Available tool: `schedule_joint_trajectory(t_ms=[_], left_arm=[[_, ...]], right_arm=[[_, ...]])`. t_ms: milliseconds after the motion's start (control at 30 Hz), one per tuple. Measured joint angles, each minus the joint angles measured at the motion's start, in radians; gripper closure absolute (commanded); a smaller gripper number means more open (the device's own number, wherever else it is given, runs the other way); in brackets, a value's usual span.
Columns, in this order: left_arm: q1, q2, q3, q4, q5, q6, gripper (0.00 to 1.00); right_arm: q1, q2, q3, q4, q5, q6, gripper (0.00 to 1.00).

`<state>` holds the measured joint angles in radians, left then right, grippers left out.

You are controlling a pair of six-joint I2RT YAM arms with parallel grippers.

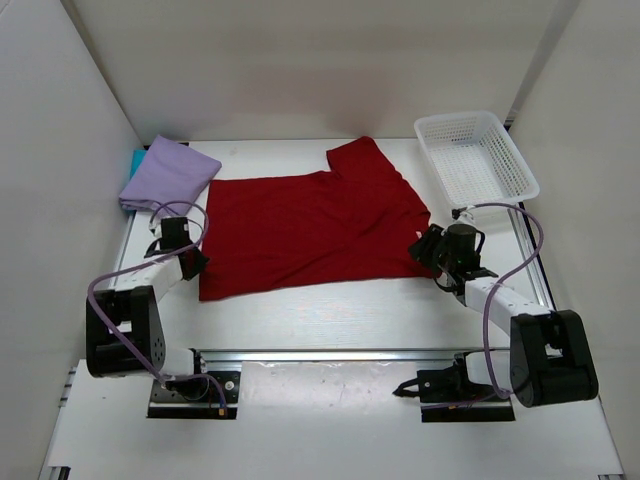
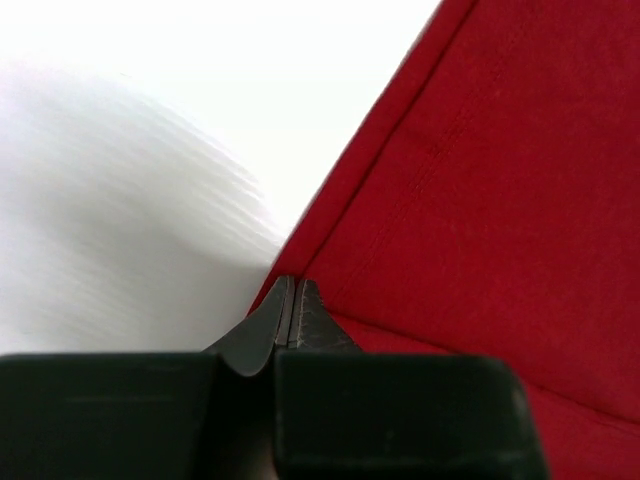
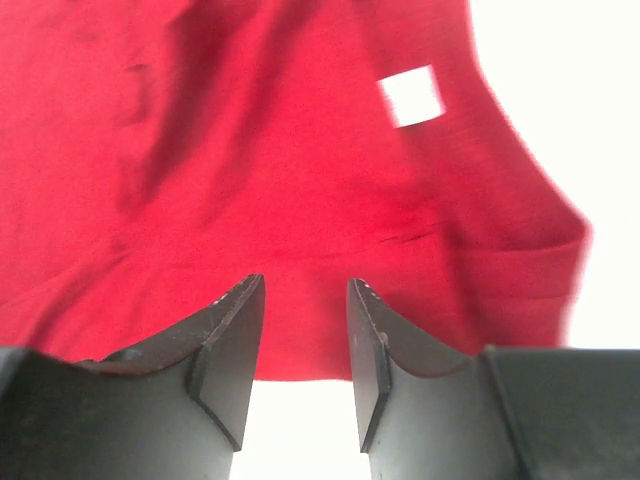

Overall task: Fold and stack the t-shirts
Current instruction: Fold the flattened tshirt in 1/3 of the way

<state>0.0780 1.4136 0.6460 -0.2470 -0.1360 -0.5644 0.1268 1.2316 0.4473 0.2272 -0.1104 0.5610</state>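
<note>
Left pincer (image 2: 290,300) is pressing shut at the red t-shirt (image 1: 300,225) hem; right pincer (image 3: 305,300) is hovering apart over it. That shirt is lying partly folded on the bench (image 1: 330,310); lavender t-shirt (image 1: 170,172) is sitting folded on teal t-shirt (image 1: 136,160).

red t-shirt (image 1: 300,230) lies partly folded in the middle; lavender t-shirt (image 1: 170,172) folded far left, basket (image 1: 478,160) far right.

The deep red t-shirt (image 1: 310,230) lies partly folded on the middle of the worktop (image 1: 350,320). At far left, the folded lavender t-shirt (image 1: 170,172) rests atop the teal t-shirt (image 1: 136,160).
</note>
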Motion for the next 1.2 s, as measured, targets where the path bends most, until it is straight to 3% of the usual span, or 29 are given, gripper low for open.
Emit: schedule_joint_trajectory(t_ms=[167, 300, 367, 433, 500, 633, 767, 833, 1000, 1200], left_arm=[[0.072, -0.035, 0.000, -0.007, 0.024, 0.002, 1.00], [0.114, -0.018, 0.006, -0.006, 0.071, -0.001, 0.74], [0.120, -0.011, 0.010, -0.007, 0.093, -0.004, 0.66], [0.092, -0.035, 0.010, -0.010, 0.087, -0.007, 0.67], [0.008, -0.093, 0.011, -0.008, 0.072, -0.011, 0.67], [-0.308, -0.195, 0.015, 0.058, 0.046, -0.029, 0.68], [-0.584, -0.130, 0.016, 0.166, 0.072, -0.080, 0.71], [-0.678, -0.056, 0.018, 0.203, 0.078, -0.102, 0.71], [-0.861, 0.170, 0.111, 0.260, 0.126, -0.128, 0.72], [-0.915, 0.308, 0.202, 0.348, 0.175, -0.140, 0.72]], right_arm=[[-0.036, 0.013, 0.000, -0.025, 0.046, -0.019, 0.62], [-0.043, 0.016, 0.000, -0.027, 0.064, -0.031, 0.60], [-0.045, 0.023, 0.000, -0.031, 0.069, -0.036, 0.61], [-0.050, 0.032, 0.000, -0.035, 0.068, -0.040, 0.62], [-0.056, 0.043, 0.001, -0.040, 0.068, -0.043, 0.62], [-0.061, 0.074, 0.011, -0.056, 0.067, -0.049, 0.64], [-0.062, 0.100, 0.019, -0.073, 0.058, -0.053, 0.67], [-0.057, 0.105, 0.027, -0.083, 0.060, -0.056, 0.77], [-0.060, 0.105, 0.032, -0.096, 0.059, -0.053, 0.98], [-0.077, 0.140, 0.089, -0.127, 0.059, -0.049, 1.00]])
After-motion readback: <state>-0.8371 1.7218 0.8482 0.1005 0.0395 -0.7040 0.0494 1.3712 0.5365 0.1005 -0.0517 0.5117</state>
